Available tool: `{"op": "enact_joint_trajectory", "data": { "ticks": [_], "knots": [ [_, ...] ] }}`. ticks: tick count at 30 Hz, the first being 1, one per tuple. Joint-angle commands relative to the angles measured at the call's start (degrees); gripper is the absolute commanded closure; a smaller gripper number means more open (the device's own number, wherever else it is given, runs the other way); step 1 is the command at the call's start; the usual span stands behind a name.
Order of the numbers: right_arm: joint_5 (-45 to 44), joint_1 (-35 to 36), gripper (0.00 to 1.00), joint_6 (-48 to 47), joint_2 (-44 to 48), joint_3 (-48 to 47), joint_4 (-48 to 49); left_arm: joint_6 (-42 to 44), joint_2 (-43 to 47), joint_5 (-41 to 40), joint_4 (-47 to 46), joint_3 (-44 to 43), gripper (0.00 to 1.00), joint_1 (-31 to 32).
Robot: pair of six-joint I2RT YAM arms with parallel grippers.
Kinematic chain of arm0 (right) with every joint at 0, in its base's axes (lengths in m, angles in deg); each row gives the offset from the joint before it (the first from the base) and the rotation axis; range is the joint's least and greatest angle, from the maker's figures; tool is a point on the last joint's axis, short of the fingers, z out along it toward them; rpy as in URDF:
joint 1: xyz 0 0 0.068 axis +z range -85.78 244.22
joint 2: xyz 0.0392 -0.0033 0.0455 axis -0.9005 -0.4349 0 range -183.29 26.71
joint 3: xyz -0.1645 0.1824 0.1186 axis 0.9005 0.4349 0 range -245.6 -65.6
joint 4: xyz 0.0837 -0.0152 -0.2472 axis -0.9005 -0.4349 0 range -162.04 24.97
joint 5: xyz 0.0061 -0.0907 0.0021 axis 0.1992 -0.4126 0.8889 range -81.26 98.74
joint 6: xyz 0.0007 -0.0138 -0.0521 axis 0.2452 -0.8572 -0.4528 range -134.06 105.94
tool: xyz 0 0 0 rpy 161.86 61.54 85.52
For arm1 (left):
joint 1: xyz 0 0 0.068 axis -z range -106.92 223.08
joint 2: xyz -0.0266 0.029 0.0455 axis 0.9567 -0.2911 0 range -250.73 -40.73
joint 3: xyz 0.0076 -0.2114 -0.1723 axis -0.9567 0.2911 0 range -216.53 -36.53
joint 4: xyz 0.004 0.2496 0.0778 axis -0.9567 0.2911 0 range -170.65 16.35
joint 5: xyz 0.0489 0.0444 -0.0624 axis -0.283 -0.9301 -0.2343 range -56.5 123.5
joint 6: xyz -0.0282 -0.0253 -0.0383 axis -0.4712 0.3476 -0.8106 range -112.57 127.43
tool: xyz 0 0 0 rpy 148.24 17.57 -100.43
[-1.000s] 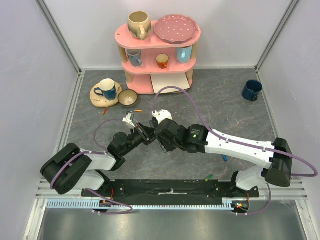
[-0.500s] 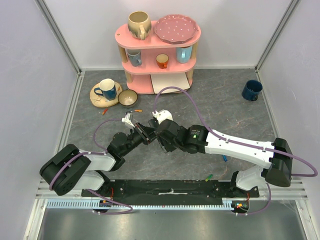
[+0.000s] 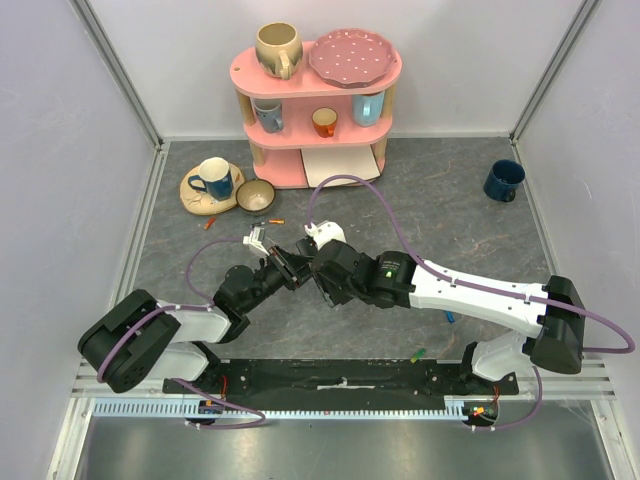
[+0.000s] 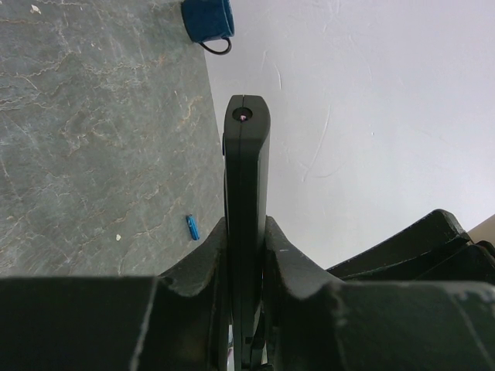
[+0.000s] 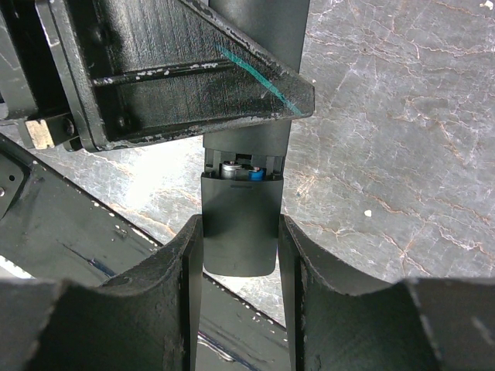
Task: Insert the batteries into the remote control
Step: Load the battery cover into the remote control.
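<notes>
My left gripper (image 4: 246,232) is shut on the black remote control (image 4: 246,178), which it holds edge-on above the table. In the right wrist view, my right gripper (image 5: 240,232) has its fingers on both sides of the remote's sliding battery cover (image 5: 240,220). The compartment above the cover is partly open, and batteries (image 5: 241,170) sit inside it, one with a silver end and one blue. In the top view both grippers meet mid-table (image 3: 302,266). Loose batteries lie on the table: blue (image 3: 450,316), green (image 3: 418,353), orange (image 3: 272,221) and red (image 3: 209,224).
A pink shelf (image 3: 318,100) with mugs and a plate stands at the back. A blue mug (image 3: 503,180) is at the right. A plate with a mug (image 3: 212,185) and a bowl (image 3: 255,196) are at the back left.
</notes>
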Motion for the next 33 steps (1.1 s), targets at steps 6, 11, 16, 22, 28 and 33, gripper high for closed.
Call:
{"op": "enact_joint_trajectory", "data": {
  "ticks": [6,11,16,22,28,33],
  "knots": [
    [-0.48,0.28,0.87,0.85,0.46,0.70,1.21,-2.48,1.65,1.60,-7.57,-0.63,0.98,0.53],
    [-0.39,0.19,0.87,0.86,-0.07,0.96,1.12,-2.75,2.27,1.86,-7.49,-0.99,0.98,0.70],
    [-0.04,-0.07,0.87,0.77,-0.60,1.31,1.03,-2.75,3.94,2.04,-6.26,-1.16,0.98,0.88],
    [0.49,-0.33,0.87,0.50,-1.22,1.31,1.21,-2.57,5.87,2.48,-3.80,-1.86,0.98,0.97],
    [0.66,-0.60,0.88,0.07,-1.57,0.96,1.12,-2.48,6.05,3.44,-2.91,-2.65,0.98,1.32],
    [1.36,-0.86,0.88,-0.11,-2.01,1.13,1.12,-2.39,6.05,4.15,-2.74,-3.01,0.98,1.67]
  ]
}}
